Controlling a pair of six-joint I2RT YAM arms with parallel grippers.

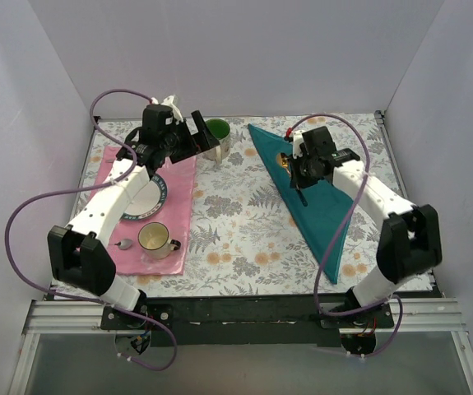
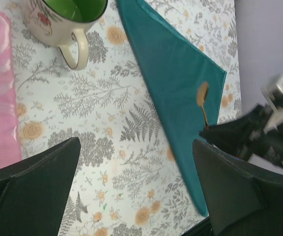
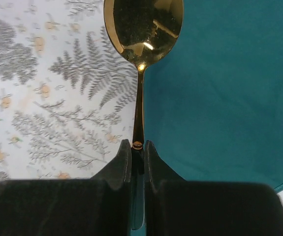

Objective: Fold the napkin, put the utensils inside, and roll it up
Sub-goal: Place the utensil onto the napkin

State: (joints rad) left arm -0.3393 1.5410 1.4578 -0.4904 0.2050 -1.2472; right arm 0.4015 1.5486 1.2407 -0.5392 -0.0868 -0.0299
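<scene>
Clamping the right tool (image 3: 138, 145) on a gold spoon (image 3: 142, 29) stem, over the napkin (image 3: 220, 98) edge toward the surface (image 3: 57, 98) far right corner. Holding the left tool (image 2: 136, 142) apart, empty.

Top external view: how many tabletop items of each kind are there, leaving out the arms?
Mugs: 2 (cream-lined mug, green-lined mug)
Plate: 1
Placemat: 1
Napkin: 1
Spoon: 1, held in the right tool
Small grey item, kind unclear: 1
Total: 7

Two mugs (image 1: 217, 128) (image 1: 155, 238), one napkin (image 1: 322, 210), one gold spoon (image 3: 143, 29)
</scene>
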